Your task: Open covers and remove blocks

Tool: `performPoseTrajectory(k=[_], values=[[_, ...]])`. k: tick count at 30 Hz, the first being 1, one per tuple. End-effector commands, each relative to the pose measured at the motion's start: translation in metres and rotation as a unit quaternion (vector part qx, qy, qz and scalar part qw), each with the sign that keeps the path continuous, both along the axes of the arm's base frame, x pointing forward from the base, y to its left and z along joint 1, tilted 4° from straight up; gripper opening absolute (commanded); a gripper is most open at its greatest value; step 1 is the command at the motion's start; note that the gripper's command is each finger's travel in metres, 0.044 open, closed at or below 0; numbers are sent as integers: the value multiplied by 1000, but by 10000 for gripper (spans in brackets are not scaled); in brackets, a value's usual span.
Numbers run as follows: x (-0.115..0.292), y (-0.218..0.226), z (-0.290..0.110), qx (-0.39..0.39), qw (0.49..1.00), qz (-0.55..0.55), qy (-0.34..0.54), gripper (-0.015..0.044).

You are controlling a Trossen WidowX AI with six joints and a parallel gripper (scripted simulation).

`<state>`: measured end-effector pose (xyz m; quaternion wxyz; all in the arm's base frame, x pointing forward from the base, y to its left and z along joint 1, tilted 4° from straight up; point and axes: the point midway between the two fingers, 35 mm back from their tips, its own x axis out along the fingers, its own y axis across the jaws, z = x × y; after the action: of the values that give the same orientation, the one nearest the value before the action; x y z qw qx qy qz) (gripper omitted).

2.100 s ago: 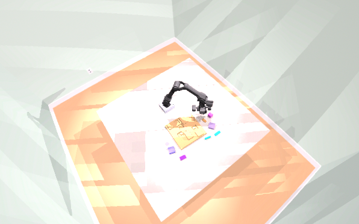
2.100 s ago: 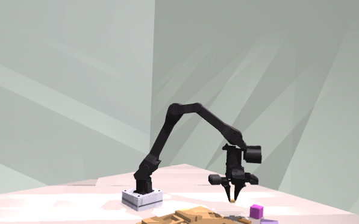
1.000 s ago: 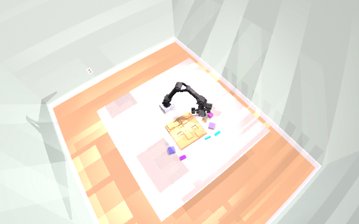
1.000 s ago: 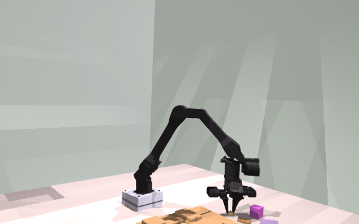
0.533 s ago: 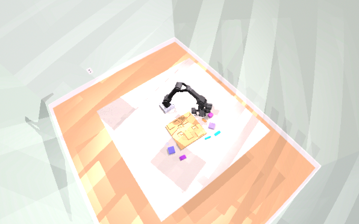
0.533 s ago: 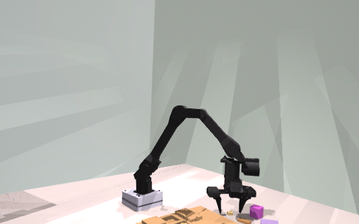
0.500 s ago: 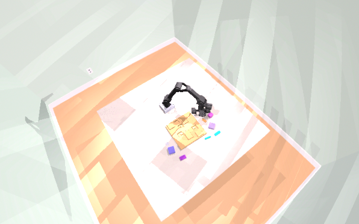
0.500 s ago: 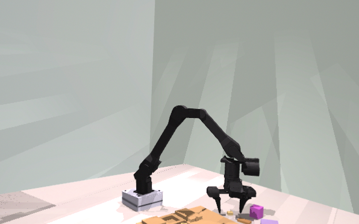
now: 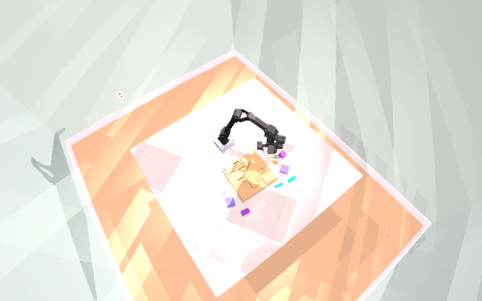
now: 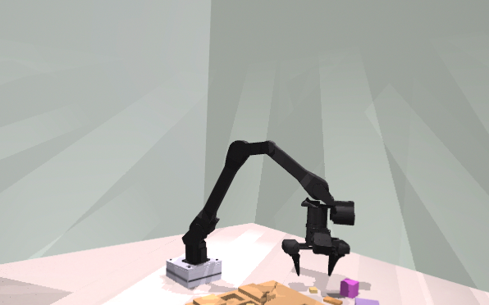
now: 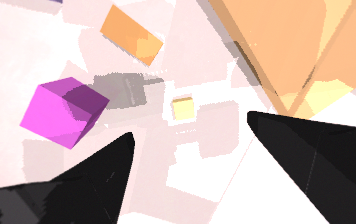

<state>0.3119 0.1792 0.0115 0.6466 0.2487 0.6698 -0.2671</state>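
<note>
My gripper point(image 10: 314, 275) point(image 11: 190, 126) is open and empty, above a small yellow block point(image 10: 313, 289) point(image 11: 183, 109) that lies on the table off the board's corner. The wooden puzzle board point(image 9: 244, 196) point(image 11: 274, 35) has raised covers and openings; their exact states are too small to tell. Near the yellow block lie a magenta block point(image 9: 282, 154) point(image 10: 349, 288) point(image 11: 54, 117) and an orange block point(image 9: 274, 162) point(image 10: 332, 301) point(image 11: 129, 34). A lavender block point(image 9: 284, 169) and two cyan blocks point(image 9: 292, 179) point(image 9: 279, 184) lie beside the board. A blue-violet block point(image 9: 230, 201) and a purple block point(image 9: 245, 211) lie off its opposite side.
The arm's pale base point(image 9: 223, 145) point(image 10: 194, 272) stands on the white table behind the board. The magenta block stands close outside one finger, and the board's corner is close to the other in the wrist view. A faint pale thing lies near the blue-violet block.
</note>
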Motion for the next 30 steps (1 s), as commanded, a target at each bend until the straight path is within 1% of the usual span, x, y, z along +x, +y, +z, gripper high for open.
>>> performPoseTrajectory(k=[1, 9, 12, 19, 25, 26, 30], values=[[1, 1, 13, 2, 1000, -2, -1, 440], [0, 0, 34, 1, 1000, -2, 0, 440], [2, -9, 35, 2, 1000, 22, 0, 361], [9, -50, 37, 6, 991, 134, 0, 177], [10, -86, 38, 8, 973, 232, 1, 20], [10, -92, 38, 8, 969, 248, 1, 0], [8, -115, 39, 10, 950, 313, 2, 0]])
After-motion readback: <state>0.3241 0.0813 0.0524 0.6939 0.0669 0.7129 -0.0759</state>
